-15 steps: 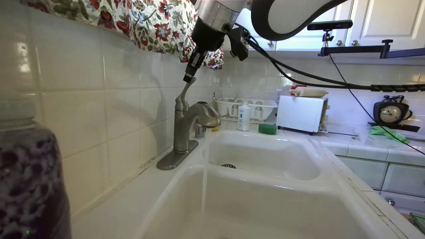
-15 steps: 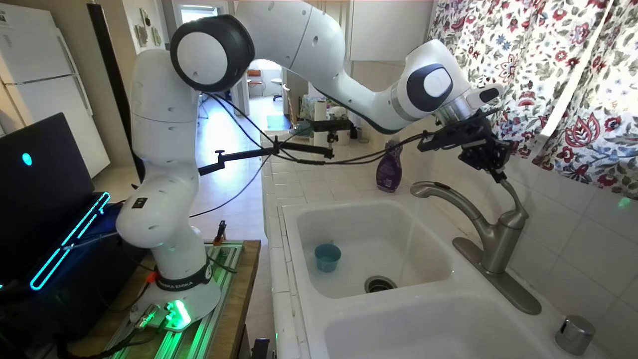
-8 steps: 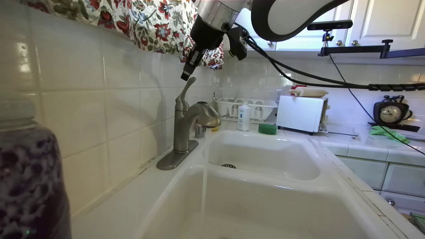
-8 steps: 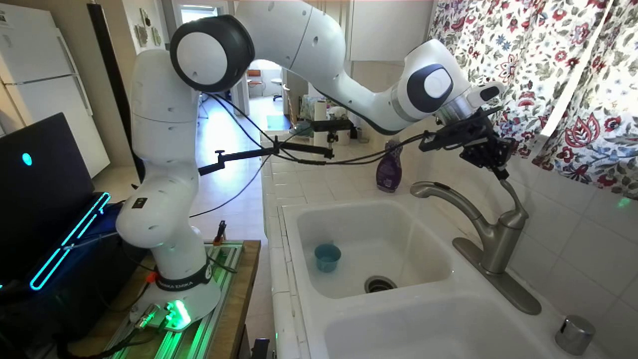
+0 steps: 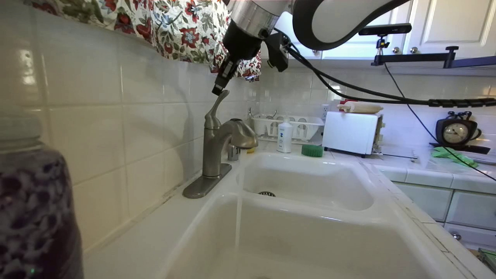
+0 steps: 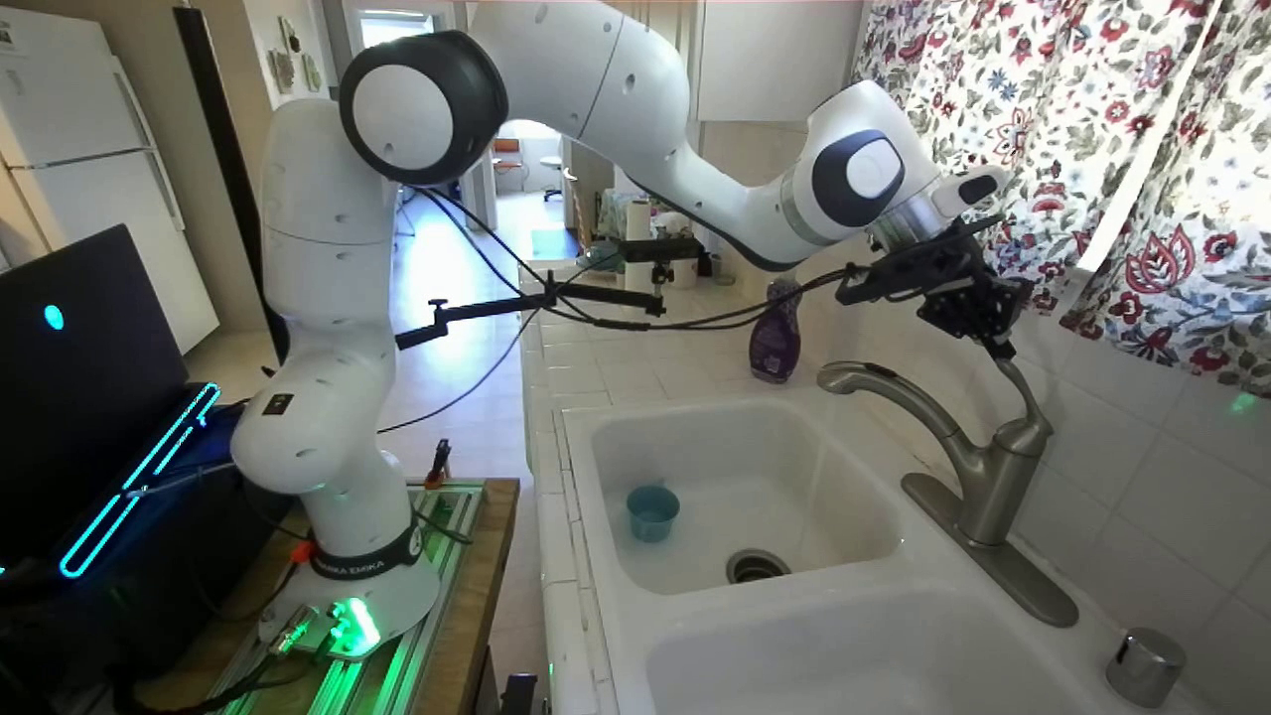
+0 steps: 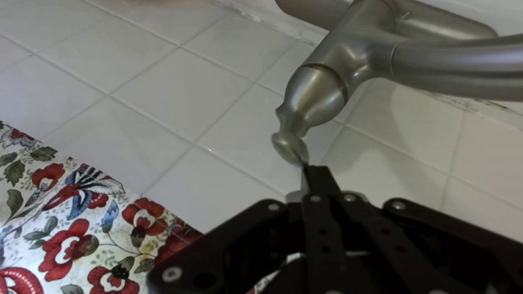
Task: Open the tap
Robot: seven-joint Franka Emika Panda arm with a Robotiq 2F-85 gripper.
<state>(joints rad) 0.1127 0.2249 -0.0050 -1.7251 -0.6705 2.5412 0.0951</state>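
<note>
The arm (image 6: 621,84) arches over the double sink (image 6: 755,602), wrist (image 6: 906,218) pitched downward, its gripper (image 7: 318,169) pressed together at the lever (image 7: 288,146) of the tap (image 6: 1001,482), which stands on the wall-side ledge (image 5: 155,229).

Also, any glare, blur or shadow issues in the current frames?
In an exterior view: purple bottle in the foreground blurred, glare on the wall tiles at upper left, water stream faint; in an exterior view: curtain washed out toward the right edge; wrist view: gripper very dark, bright highlights on the tap, soft shadows on the tiles.
</note>
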